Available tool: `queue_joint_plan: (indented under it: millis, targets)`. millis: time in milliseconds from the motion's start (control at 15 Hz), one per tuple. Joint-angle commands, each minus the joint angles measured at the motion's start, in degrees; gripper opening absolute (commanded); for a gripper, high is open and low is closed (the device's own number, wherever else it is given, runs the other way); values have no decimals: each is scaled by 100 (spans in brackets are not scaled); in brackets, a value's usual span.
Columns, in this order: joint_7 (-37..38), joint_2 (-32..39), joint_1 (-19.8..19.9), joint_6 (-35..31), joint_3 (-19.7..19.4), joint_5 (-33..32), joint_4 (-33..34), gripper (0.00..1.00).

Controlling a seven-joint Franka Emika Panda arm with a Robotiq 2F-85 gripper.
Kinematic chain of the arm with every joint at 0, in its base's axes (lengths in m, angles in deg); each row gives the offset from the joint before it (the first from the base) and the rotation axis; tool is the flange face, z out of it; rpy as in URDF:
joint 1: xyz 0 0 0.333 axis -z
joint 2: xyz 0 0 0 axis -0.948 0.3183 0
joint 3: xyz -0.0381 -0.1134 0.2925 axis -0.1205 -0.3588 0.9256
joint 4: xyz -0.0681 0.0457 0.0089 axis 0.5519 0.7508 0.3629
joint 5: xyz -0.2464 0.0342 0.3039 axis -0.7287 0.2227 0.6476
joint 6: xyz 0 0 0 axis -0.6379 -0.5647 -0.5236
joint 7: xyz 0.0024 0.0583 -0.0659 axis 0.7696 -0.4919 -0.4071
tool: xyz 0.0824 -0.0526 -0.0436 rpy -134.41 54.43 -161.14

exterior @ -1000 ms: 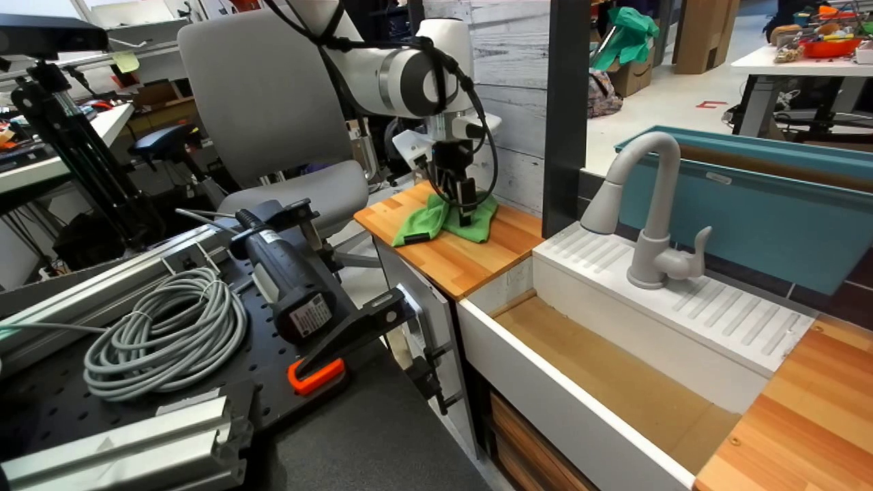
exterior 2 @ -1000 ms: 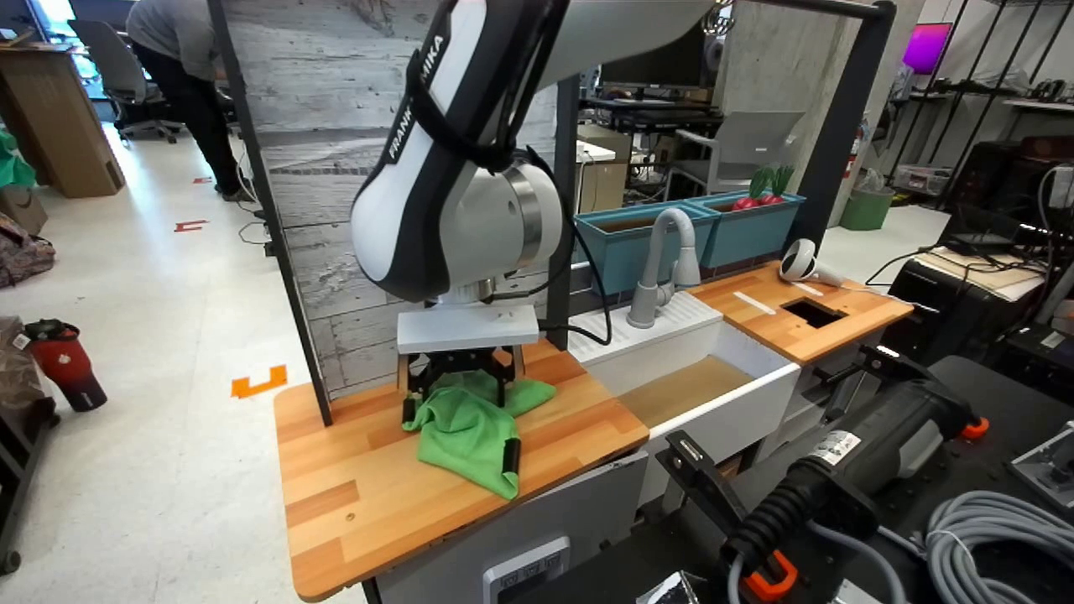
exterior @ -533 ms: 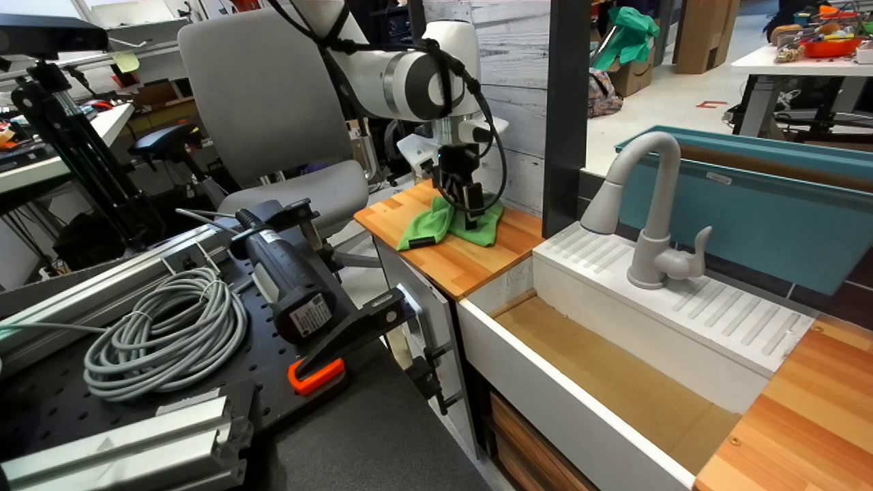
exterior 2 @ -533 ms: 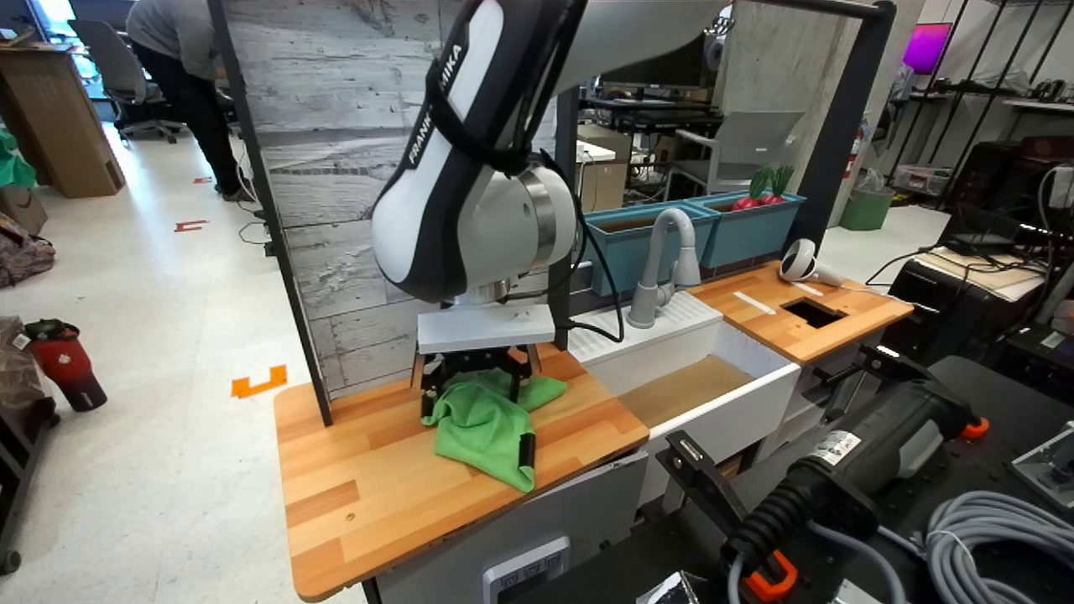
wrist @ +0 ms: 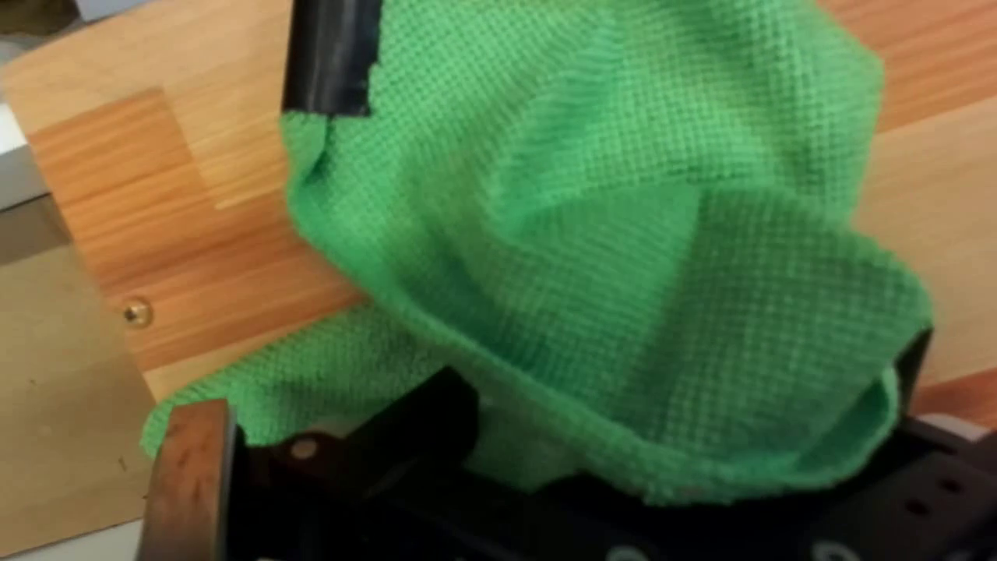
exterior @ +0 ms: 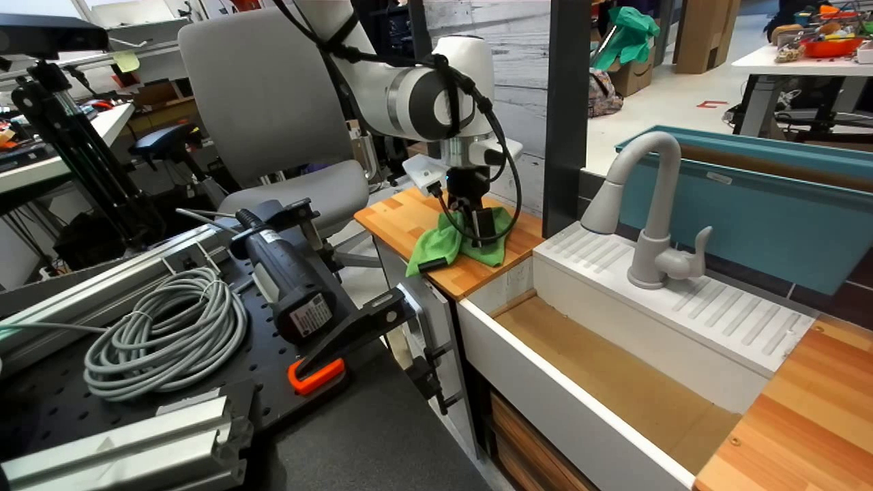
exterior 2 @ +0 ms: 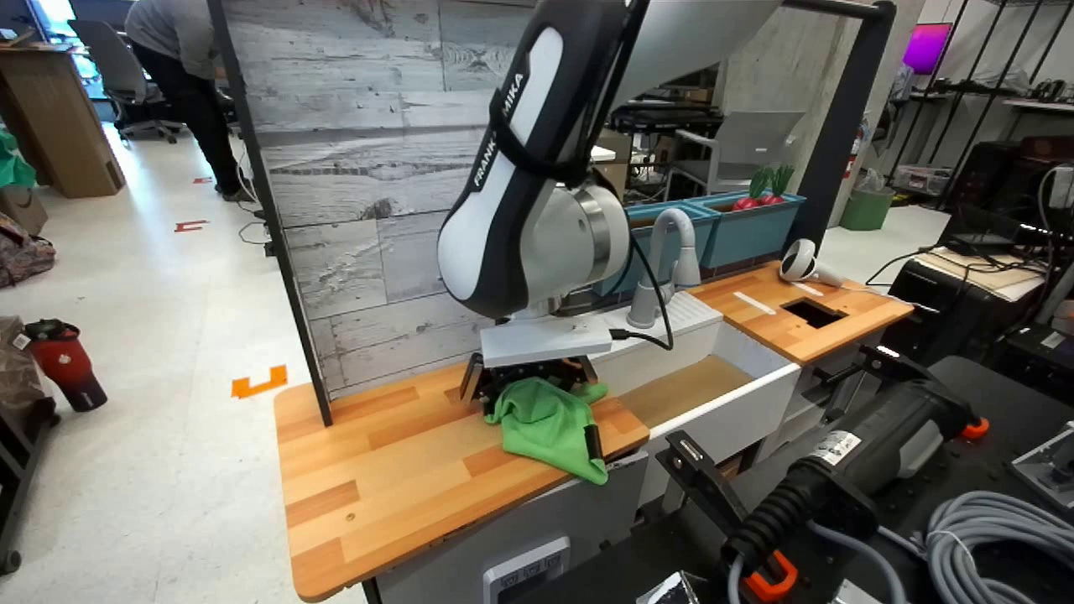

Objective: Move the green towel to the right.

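Note:
The green towel lies bunched on the wooden counter, near its sink end. It also shows in an exterior view and fills much of the wrist view. A black strip is on the towel, and the corner beside it hangs over the counter's front edge. My gripper is down at the towel and slightly tilted. In the wrist view my gripper has its fingers wide apart with towel cloth between them. One fingertip presses on or beside the cloth; the other is mostly covered by towel.
The white sink with a grey faucet adjoins the counter. A grey-white plank wall stands behind the arm. Teal planters stand behind the sink. A black table with a tool and coiled cable stands in front.
The gripper and towel have moved together along the counter toward the sink and its front edge. The gripper has tilted, and a towel corner now overhangs the edge. The fingers stay apart.

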Motion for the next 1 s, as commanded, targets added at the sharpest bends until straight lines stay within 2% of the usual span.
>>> queue_joint_plan:
  millis: [0,267,467,933]
  targets:
    - [-214,-409,68,-399,-100,19,-901,100]
    - [-315,-646,60,-650,-209,-19,-1573,100]
    - [-352,-728,13,-714,-269,-41,-1817,100]
    - [-349,-840,-43,-824,-253,-25,-1821,100]
